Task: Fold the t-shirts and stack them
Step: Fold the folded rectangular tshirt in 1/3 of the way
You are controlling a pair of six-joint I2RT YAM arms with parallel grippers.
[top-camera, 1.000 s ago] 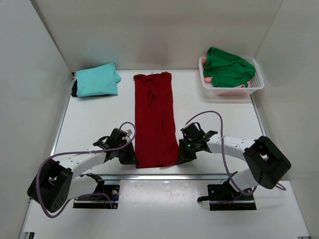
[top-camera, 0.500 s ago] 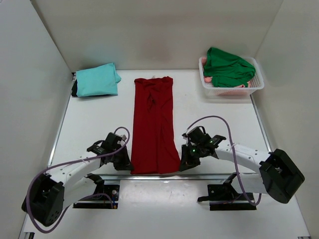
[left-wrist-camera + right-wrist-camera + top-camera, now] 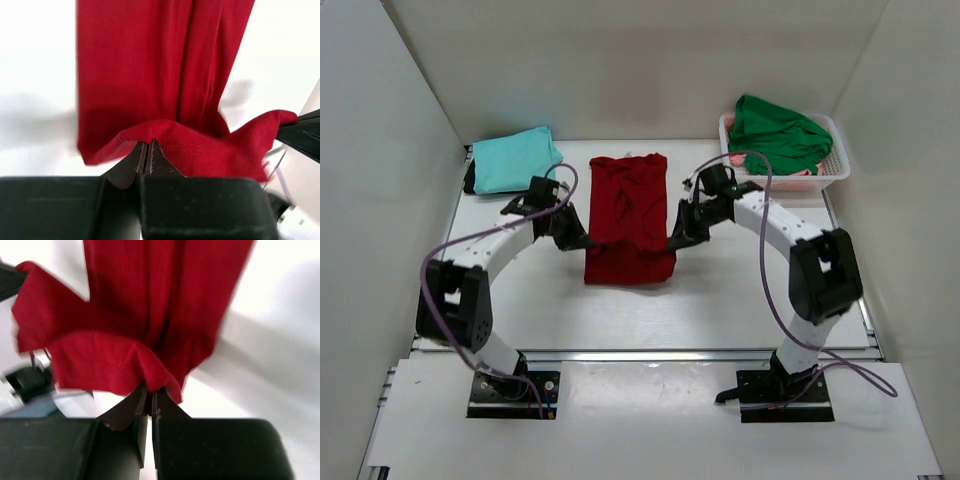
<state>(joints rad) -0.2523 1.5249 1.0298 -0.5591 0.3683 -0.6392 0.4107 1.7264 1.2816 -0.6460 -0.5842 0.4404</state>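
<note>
Dark red t-shirt point(image 3: 630, 215): mid-surface, lengthwise, its near part doubled over the rest, with the hem edge raised between both arms. Left end effector point(image 3: 580, 238): closed tight on the shirt's left hem corner. Right end effector point(image 3: 673, 238): clamped on the right hem corner. Light teal t-shirt point(image 3: 515, 160): folded, far left of the surface point(image 3: 740, 290). Bright green t-shirt point(image 3: 775, 135): heaped in the white lattice basket point(image 3: 790, 184), far right.
</note>
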